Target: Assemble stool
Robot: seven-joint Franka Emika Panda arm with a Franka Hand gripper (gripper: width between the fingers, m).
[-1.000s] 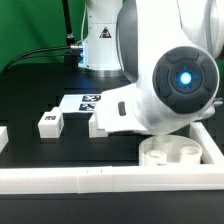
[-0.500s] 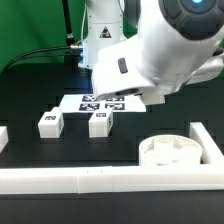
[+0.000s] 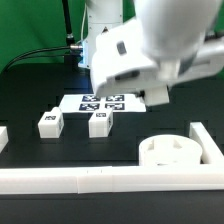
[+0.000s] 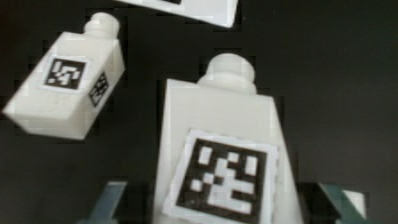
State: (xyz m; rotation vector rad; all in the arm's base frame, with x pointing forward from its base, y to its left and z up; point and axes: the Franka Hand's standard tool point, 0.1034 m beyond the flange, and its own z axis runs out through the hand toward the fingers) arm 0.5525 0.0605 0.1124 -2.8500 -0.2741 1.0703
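Lifting a leg was judged to be the step in hand. At the exterior view's left, one stool leg (image 3: 48, 122) was seen lying on the dark table (image 3: 25, 100), apart from its neighbour. Just to its right a second leg (image 3: 100, 122) lay with one end close to the marker board (image 3: 100, 101). Further right, the round seat (image 3: 172, 152) was set in the corner formed by the white border rails (image 3: 90, 180), well apart from both legs. A third leg could be seen in the pincer in both views.

In the wrist view the pincer (image 4: 224, 203) was shown closed on a leg — its two dark fingertips (image 4: 111, 200) stood to either side of the third leg, gripping it. That leg's tagged face was turned up, and its rounded peg pointed toward the board.

For a good hold, the leg would best be kept centred between the jaws. The leg appeared close to square with the fingers, so little wrist turn should be needed. The other leg lay near — care should be taken that it is not nudged. Closing across the flat sides was judged the firmest hold.
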